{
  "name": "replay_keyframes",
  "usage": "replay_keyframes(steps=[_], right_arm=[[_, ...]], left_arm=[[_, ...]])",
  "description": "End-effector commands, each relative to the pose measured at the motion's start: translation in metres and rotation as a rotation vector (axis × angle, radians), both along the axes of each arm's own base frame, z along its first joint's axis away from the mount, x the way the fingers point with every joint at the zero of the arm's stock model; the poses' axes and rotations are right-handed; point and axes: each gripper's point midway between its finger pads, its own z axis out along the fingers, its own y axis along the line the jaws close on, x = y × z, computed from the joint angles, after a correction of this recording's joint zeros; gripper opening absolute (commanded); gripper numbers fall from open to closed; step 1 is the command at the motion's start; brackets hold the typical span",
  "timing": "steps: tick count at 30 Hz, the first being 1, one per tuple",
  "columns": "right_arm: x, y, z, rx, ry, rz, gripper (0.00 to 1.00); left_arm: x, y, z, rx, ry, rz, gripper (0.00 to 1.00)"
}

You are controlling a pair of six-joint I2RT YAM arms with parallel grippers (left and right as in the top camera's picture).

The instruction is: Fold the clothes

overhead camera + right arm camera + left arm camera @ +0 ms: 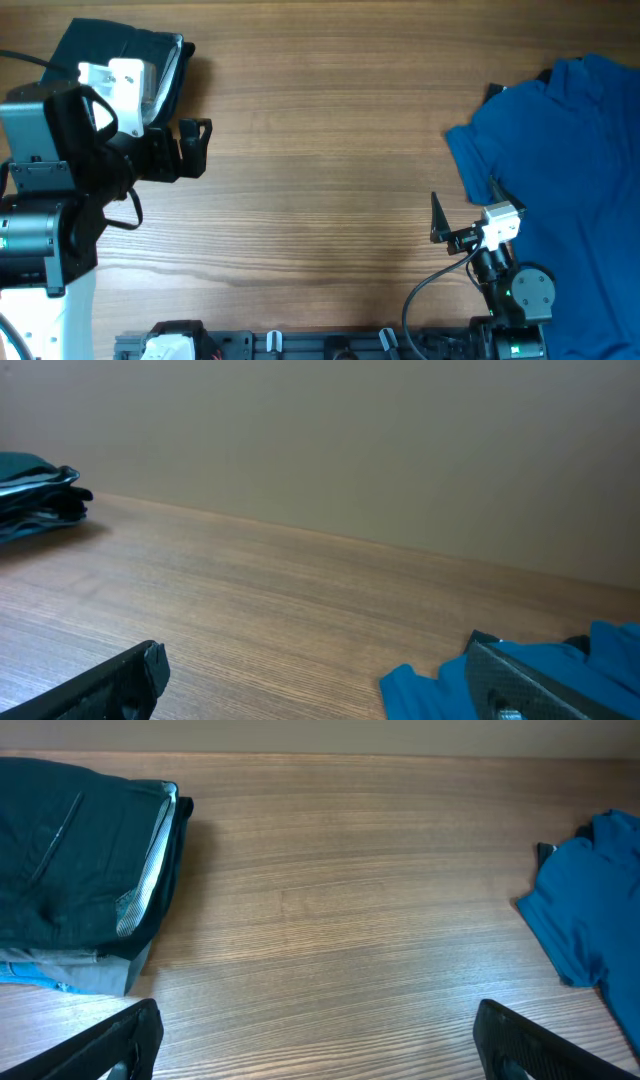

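Observation:
The black shorts point(110, 50) lie folded at the far left of the table on a grey folded garment point(90, 975); their pale inner waistband point(150, 870) shows at the edge in the left wrist view. The stack also shows far left in the right wrist view point(35, 485). A blue shirt point(560, 170) lies spread and unfolded at the right; it also shows in the left wrist view point(590, 910) and the right wrist view point(590, 670). My left gripper point(197, 147) is open and empty just right of the stack. My right gripper point(462, 215) is open and empty at the shirt's left edge.
The wooden table point(320, 150) stretches between the stack and the shirt. A black rail with fittings point(300, 345) runs along the front edge. The arm bases stand at the front left point(40, 230) and front right point(520, 300).

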Motion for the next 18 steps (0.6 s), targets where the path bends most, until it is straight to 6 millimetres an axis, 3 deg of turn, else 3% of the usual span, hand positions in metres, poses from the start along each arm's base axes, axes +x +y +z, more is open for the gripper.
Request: replay_keyframes(steps=[1, 7, 14, 18], right_arm=[[-0.001, 0.001, 0.002, 0.015, -0.012, 0.007, 1.0], [-0.001, 0.001, 0.002, 0.015, -0.012, 0.007, 1.0], [-0.001, 0.001, 0.002, 0.015, -0.012, 0.007, 1.0], [-0.001, 0.001, 0.002, 0.015, -0.012, 0.007, 1.0]], left_arm=[[0.0, -0.002, -0.002, -0.004, 0.008, 0.002, 1.0], [-0.017, -0.003, 0.015, -0.004, -0.057, -0.001, 1.0], [-0.072, 0.005, 0.057, 0.04, -0.267, 0.024, 1.0], [-0.076, 0.01, 0.056, 0.052, -0.415, 0.051, 1.0]])
